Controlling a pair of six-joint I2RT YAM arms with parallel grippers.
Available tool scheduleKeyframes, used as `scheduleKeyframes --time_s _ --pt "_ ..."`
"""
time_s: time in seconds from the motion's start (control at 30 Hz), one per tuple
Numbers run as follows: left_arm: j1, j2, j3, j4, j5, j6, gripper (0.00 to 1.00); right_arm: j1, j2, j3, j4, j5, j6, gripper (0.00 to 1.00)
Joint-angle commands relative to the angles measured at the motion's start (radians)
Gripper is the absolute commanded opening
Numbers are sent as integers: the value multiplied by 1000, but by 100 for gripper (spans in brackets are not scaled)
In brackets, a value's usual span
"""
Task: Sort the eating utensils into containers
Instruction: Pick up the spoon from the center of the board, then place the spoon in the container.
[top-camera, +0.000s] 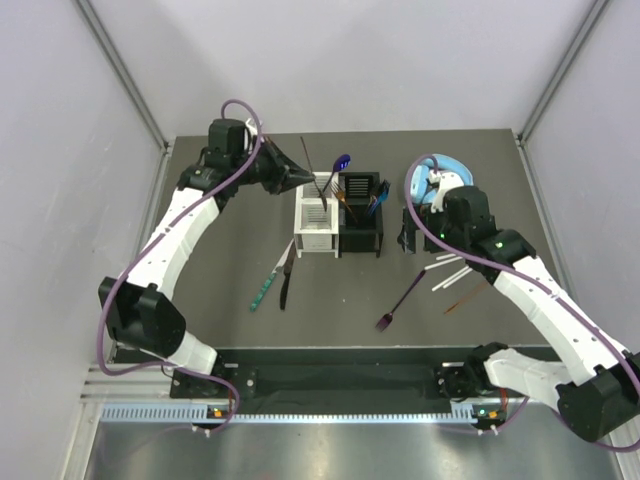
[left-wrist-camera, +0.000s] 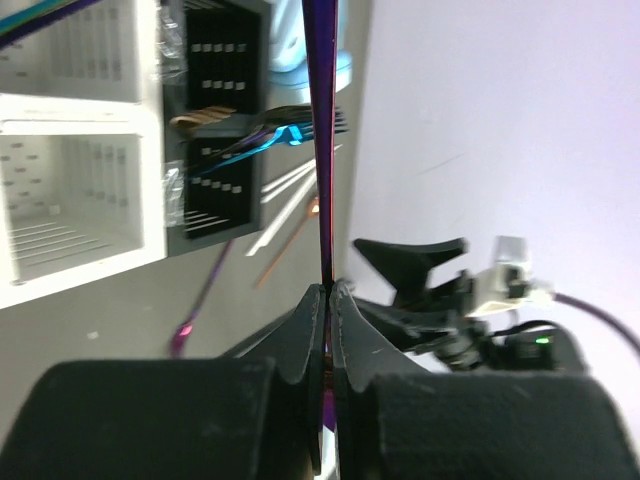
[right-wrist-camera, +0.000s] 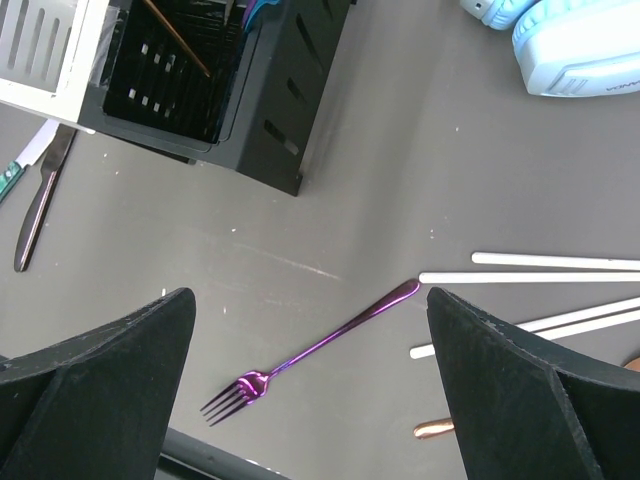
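Observation:
My left gripper (left-wrist-camera: 328, 290) is shut on a slim purple utensil (left-wrist-camera: 322, 150), which the top view shows as a dark thin piece (top-camera: 312, 172) slanting over the white container (top-camera: 315, 228). The black container (top-camera: 360, 215) beside it holds several utensils, forks among them. My right gripper (right-wrist-camera: 310, 300) hangs open above a purple fork (right-wrist-camera: 320, 345) lying flat on the table. White sticks (right-wrist-camera: 540, 277) and a copper-brown stick (right-wrist-camera: 435, 430) lie just right of the fork. A green-handled knife (top-camera: 266, 283) and a dark knife (top-camera: 287, 275) lie left of the white container.
Light-blue headphones (top-camera: 440, 178) sit at the back right, close behind my right wrist. The table's near edge carries a black rail (top-camera: 340, 380) between the arm bases. Grey walls close in the table on three sides.

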Motion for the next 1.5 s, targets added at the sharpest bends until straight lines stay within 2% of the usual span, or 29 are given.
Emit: scheduleKeyframes --time_s 0.0,0.17,0.3,0.43,0.5,0.7,1.03,1.2,1.47 --pt "4 -5 -40 242 47 -243 0 -12 -22 -5 44 6 9 100" --pt "4 -13 -116 332 -18 -413 0 -12 -39 -18 45 4 14 100" --pt "4 -13 -201 467 -41 -557 0 -14 -51 -28 42 7 12 100" --pt "4 33 -186 507 -43 -632 0 -17 -59 -34 42 6 12 100" --pt "3 67 -189 608 -33 -678 0 -15 -61 -41 41 7 12 100" --pt "-11 98 -256 779 -61 -864 0 -17 -68 -59 47 1 21 100" --pt "-46 79 -353 868 -159 -1066 0 -17 -64 -71 53 -2 43 100" --pt "-104 119 -356 942 -196 -1157 0 -17 -54 -77 52 -36 64 100" --pt "-198 113 -419 968 -289 -1237 0 -17 -88 -88 33 -19 70 100"
